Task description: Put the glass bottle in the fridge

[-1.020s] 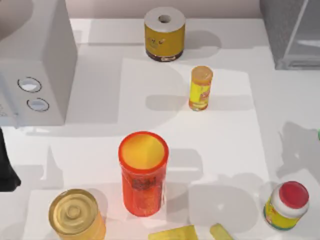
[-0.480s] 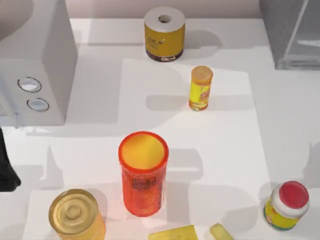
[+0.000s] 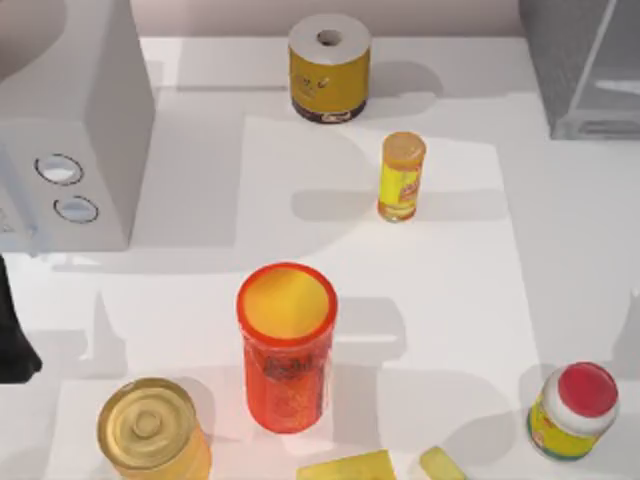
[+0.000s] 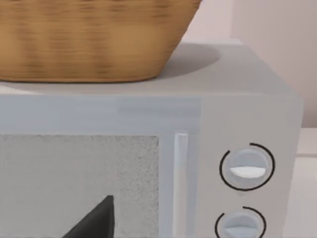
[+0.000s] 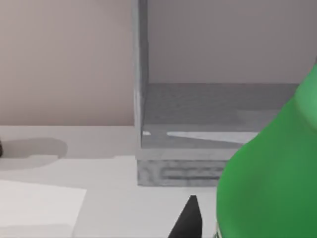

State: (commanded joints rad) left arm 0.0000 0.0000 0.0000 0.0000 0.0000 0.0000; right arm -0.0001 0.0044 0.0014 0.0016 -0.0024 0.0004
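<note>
green glass is crowding one side of the right wrist view: the glass bottle (image 5: 270,178) is sitting very close to that camera, in front of the fridge (image 5: 208,124), whose grey interior is facing the camera with its light frame post standing at one side. a dark fingertip (image 5: 187,220) of the right gripper is poking up just beside the bottle; whether the fingers are clamping the bottle or standing apart from it, i cannot tell.

from the top view, the fridge (image 3: 580,65) is standing at the table's far right corner and the white box with two round dials (image 3: 70,130) at the far left. between them a yellow can with a white top (image 3: 329,68) is standing at the back, a slim yellow cylinder with an orange lid (image 3: 402,176) nearer the middle, and a tall orange tumbler (image 3: 286,345) in the centre front. a gold-lidded can (image 3: 152,430) is standing at the front left, a red-capped jar (image 3: 573,410) at the front right, and two flat yellow pieces (image 3: 385,466) are lying at the front edge.

the left arm (image 3: 12,330) is sitting at the left edge of the table. its wrist view is looking at the front of the white box, with a wicker basket (image 4: 94,39) resting on top of it and one dark fingertip (image 4: 94,220) showing; i cannot tell how the left gripper's fingers are standing.
</note>
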